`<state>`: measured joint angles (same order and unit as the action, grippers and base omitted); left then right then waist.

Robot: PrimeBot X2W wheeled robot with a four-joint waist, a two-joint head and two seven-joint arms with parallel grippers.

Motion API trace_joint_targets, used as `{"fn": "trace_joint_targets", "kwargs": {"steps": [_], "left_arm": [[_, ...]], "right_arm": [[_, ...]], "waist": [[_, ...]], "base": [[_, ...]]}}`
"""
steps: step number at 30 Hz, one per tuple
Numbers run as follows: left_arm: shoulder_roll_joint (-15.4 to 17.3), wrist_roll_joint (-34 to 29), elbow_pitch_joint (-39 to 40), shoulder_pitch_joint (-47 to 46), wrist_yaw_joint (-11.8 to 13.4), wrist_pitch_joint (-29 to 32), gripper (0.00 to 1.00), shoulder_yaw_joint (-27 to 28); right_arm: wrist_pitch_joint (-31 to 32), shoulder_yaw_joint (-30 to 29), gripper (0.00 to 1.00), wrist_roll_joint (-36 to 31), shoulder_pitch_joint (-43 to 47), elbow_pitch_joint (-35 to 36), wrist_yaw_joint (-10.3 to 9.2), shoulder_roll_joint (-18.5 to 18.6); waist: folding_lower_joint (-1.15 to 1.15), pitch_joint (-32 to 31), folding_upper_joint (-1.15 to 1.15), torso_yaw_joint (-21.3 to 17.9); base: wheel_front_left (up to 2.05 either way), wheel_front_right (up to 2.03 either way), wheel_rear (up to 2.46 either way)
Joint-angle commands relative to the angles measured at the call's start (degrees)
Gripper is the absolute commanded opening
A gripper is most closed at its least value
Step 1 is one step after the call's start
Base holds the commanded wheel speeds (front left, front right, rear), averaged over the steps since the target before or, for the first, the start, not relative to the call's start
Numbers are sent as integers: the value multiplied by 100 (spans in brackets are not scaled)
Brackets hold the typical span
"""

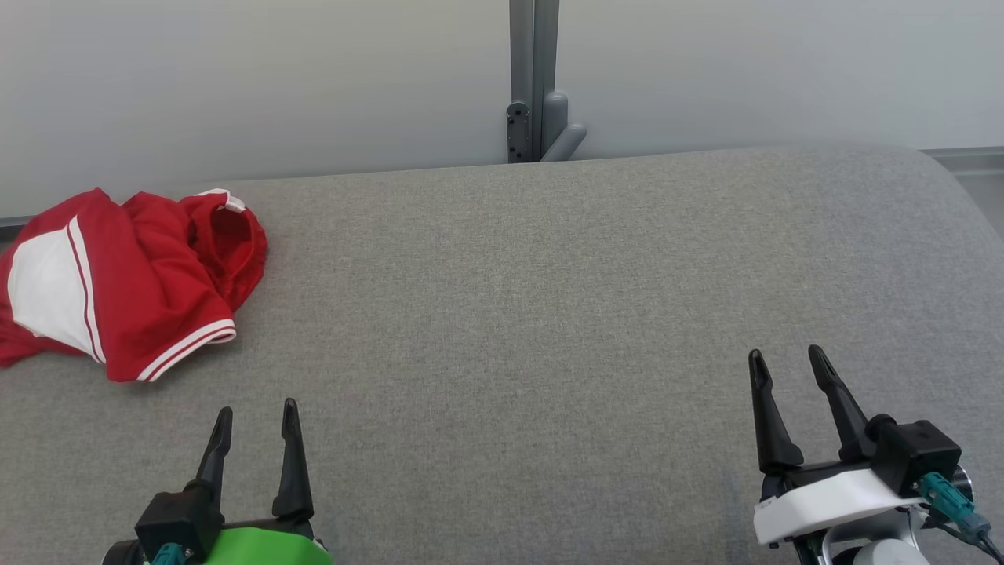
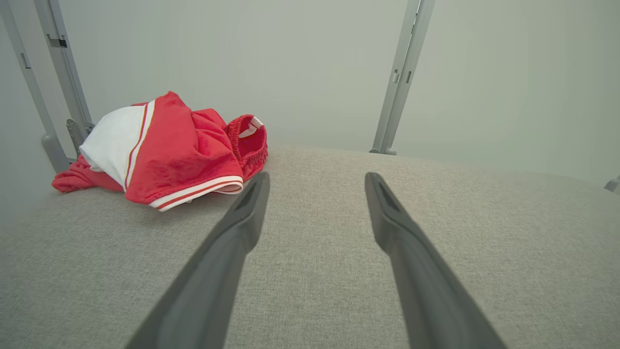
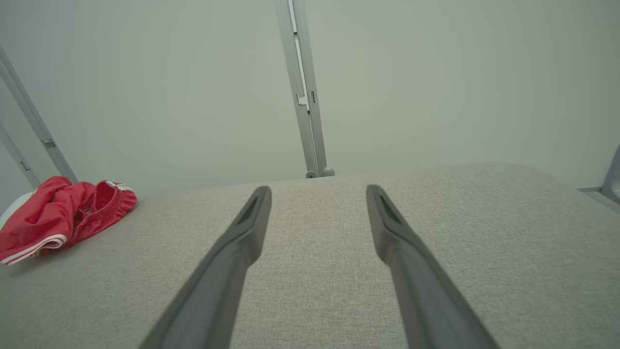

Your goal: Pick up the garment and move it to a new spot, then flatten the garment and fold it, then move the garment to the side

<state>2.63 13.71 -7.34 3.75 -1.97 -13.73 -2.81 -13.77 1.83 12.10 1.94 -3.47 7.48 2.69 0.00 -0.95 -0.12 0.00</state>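
Note:
The garment (image 1: 133,282) is a pair of red shorts with white panels and white stripes, lying crumpled at the far left of the grey padded table (image 1: 510,314). Its elastic waistband faces up and right. It also lies ahead and left in the left wrist view, garment (image 2: 164,150), and at the far left in the right wrist view, garment (image 3: 58,218). My left gripper (image 1: 257,412) is open near the front edge, a short way in front of the garment and apart from it. My right gripper (image 1: 787,359) is open at the lower right, with nothing between its fingers.
A pale wall runs behind the table, with a grey metal post (image 1: 533,78) and bracket at its middle. More grey posts (image 2: 53,82) stand behind the garment. The table's rounded right corner (image 1: 941,173) drops off at the far right.

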Motion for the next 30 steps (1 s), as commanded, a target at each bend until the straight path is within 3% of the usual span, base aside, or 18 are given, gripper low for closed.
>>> {"fn": "trace_joint_targets", "kwargs": {"steps": [1,12,30], "left_arm": [[40,-130,-1,57,-14,-55,100,18],[43,-457,-74,43,-13,-155,100,-22],[42,-406,-106,29,22,-152,100,-51]], "right_arm": [[-51,17,100,-145,44,-4,2,30],[-157,40,100,-528,55,-4,2,32],[-146,6,100,-478,27,-49,1,32]], "waist": [[0,2,11,-2],[0,-2,12,2],[0,10,12,1]], "base": [[0,0,0],[0,0,0],[0,0,0]]}}
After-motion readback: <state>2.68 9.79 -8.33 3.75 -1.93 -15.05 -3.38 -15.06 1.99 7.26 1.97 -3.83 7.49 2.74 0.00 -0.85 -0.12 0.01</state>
